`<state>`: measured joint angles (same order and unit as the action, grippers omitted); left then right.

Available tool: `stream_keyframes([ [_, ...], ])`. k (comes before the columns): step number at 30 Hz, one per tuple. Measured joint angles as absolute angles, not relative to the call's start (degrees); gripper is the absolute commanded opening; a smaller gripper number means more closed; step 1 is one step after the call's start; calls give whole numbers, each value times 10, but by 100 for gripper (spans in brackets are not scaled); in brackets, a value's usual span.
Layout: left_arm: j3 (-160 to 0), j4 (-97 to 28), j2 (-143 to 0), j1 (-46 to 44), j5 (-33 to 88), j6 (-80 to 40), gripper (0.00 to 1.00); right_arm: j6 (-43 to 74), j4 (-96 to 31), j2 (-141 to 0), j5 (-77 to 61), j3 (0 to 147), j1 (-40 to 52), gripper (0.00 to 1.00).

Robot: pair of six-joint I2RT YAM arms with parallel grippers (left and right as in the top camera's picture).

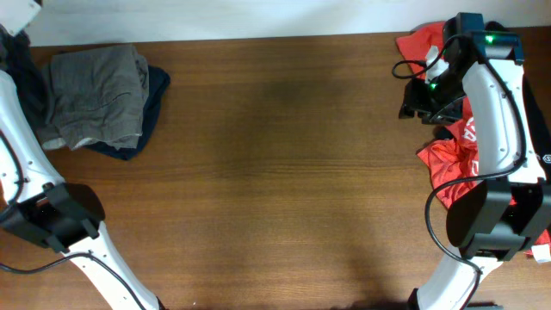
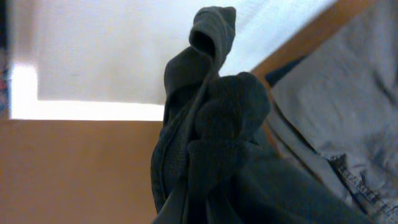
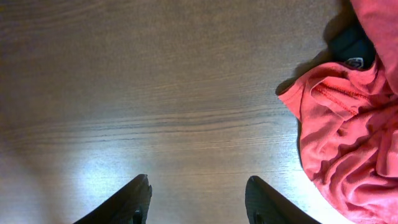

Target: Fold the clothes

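The near edge of the bench (image 1: 275, 250) carries no cloth, only bare wood that runs on through the middle.

Further in, along the right edge toward the far right corner, lies the red garment (image 1: 448, 157), crumpled with loose folds. The right gripper (image 3: 198, 185) hangs over the wood just beside it, its fingers spread and nothing between them. The cloth looks thin, light and limp. It will likely sag and bunch if pinched in the middle, so a hem or corner at its bench-side border seems the better hold. From there it could be dragged flat onto the open wood.

At the far left corner sits a grey garment (image 1: 95, 90), already roughly folded, lying on a navy one (image 1: 157, 93) that shows along its right side.

In the left wrist view a dark garment (image 2: 217, 143) hangs in the middle of the picture, twisted into a rope-like bunch. The left gripper's fingers are clamped on it. This one looks thicker and heavier than the red. It would probably need shaking out before any fold holds.
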<state>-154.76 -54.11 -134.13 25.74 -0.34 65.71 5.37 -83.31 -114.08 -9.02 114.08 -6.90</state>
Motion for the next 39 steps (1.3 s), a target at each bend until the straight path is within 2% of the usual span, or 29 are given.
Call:
stream_keyframes([
  [13,-1425,-447,-1341,281,33,699,0,53,-851,-1141,-90,1141,-69,54],
  [24,-1416,-454,-1341,246,68,689,0,53,-838,-1141,-90,1141,-69,54],
  [25,-1416,-464,-1341,235,71,685,4,53,-838,-1141,-90,1141,-69,54],
  [28,-1407,-497,-1341,192,77,679,27,53,-838,-1141,-90,1141,-69,54],
  [29,-1401,-507,-1341,178,81,675,51,53,-839,-1141,-90,1141,-69,54],
  [30,-1395,-518,-1341,163,84,673,84,53,-839,-1141,-90,1141,-69,54],
  [31,-1385,-529,-1341,146,87,674,99,53,-839,-1141,-90,1141,-69,54],
  [39,-1305,-568,-1340,53,156,668,99,54,-837,-1141,-90,1141,-69,54],
])
